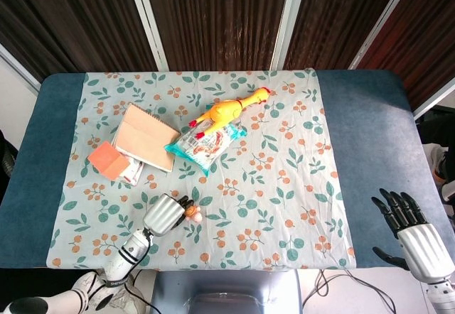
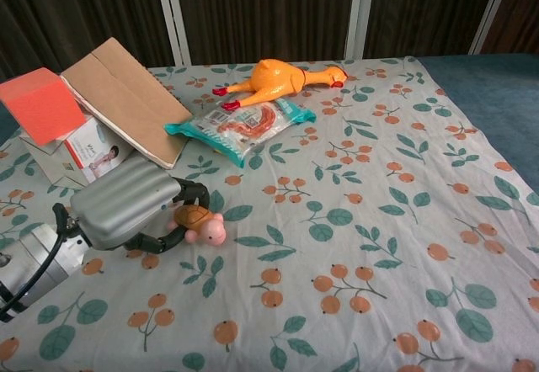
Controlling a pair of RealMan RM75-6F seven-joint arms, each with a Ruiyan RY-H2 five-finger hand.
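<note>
Left robot hand (image 2: 126, 208) around toy turtle (image 2: 200, 225) — pink head rightward, body crosswise.

Your head view looks straight down on the whole table (image 1: 362, 115); your chest view sits low and close at its near edge, sharing the cloth (image 2: 404, 178).

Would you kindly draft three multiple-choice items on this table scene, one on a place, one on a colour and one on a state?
1. Where does the rubber chicken lie?
A. just beyond the snack packet
B. on the notebook
C. beside the right hand

2. What colour is the block on the small box?
A. green
B. orange-red
C. white

3. What is the left hand doing?
A. lying flat and spread
B. holding the toy turtle
C. pressing the packet

Answers: 1 A, the chicken lies at the packet's far side; 2 B, the block's faces are orange-red; 3 B, its fingers curl around the turtle.
</note>
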